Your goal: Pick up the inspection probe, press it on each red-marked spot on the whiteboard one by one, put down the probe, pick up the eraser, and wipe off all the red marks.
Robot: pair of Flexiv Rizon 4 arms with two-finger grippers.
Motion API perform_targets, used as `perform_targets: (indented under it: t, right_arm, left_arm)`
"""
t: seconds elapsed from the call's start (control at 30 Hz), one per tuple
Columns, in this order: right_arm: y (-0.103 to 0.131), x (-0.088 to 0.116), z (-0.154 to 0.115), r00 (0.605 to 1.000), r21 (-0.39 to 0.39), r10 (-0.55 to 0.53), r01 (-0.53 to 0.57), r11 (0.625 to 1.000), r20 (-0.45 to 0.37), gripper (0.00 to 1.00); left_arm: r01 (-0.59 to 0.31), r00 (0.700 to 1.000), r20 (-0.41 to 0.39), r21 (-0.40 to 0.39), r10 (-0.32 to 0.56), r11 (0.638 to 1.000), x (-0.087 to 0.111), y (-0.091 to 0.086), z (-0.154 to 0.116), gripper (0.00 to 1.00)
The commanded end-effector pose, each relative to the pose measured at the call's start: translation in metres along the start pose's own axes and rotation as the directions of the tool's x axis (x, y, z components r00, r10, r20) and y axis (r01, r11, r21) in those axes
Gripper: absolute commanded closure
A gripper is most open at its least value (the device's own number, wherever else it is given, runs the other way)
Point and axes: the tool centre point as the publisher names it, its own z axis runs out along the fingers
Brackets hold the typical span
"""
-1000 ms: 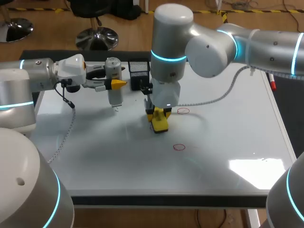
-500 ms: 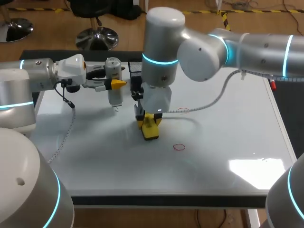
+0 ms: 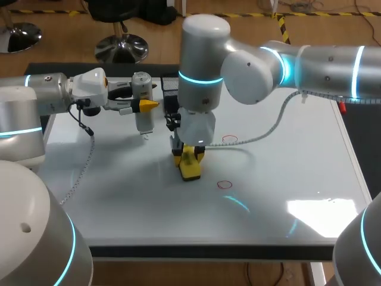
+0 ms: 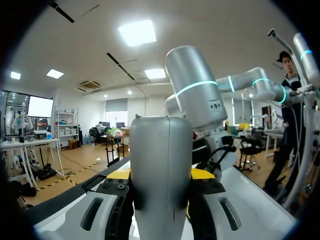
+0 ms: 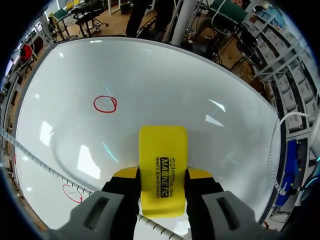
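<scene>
**A:** What has the right pincer (image 5: 162, 176) got?

**B:** The yellow eraser (image 5: 163, 160). Both fingers clamp its sides, so they stand only as far apart as the block is wide. From the head view, its face looks to be down on the whiteboard (image 3: 286, 173).

**A:** Has it shifted?

**B:** Yes. A second ago the pincer and eraser sat further toward the right arm's side. They have since slid toward the left arm's side. In the last half second they have only crept a little closer to the robot.

**A:** And the marks?

**B:** The far red mark (image 5: 72, 193) lies just beside the pincer, next to the coiled cable (image 5: 30, 155). The near red mark (image 5: 105, 104) lies ahead of the pincer, off to the same side. The eraser touches neither, and both look as they did a second ago.

**A:** And further off?

**B:** The left pincer (image 4: 160, 175) is well apart from the right one, and it has not moved. It is closed on the grey inspection probe (image 3: 143, 119), which it holds upright above the whiteboard.
</scene>
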Motion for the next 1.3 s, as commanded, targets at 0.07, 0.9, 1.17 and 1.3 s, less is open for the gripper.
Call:
perform_targets:
  t: [0.07,0.9,1.17,1.3]
  right_arm:
    - [-0.002,0.013,0.014,1.000,-0.016,0.017,-0.017,1.000,-0.016,1.00]
    - [-0.005,0.052,0.011,0.995,-0.011,0.066,-0.067,0.998,-0.075,1.00]
    - [-0.008,0.056,-0.001,0.994,0.017,0.076,-0.075,0.997,-0.079,1.00]
    - [-0.013,0.053,-0.022,0.995,0.051,0.065,-0.062,0.997,-0.075,1.00]
  left_arm:
    - [-0.001,1.000,-0.001,0.001,0.001,1.000,0.000,0.000,0.000,1.00]
    - [-0.001,1.000,-0.001,0.001,0.001,1.000,0.000,0.000,0.000,1.00]
    - [-0.001,1.000,-0.001,0.001,0.001,1.000,0.000,0.000,0.000,1.00]
    - [-0.001,1.000,-0.001,0.001,0.001,1.000,0.000,0.000,0.000,1.00]
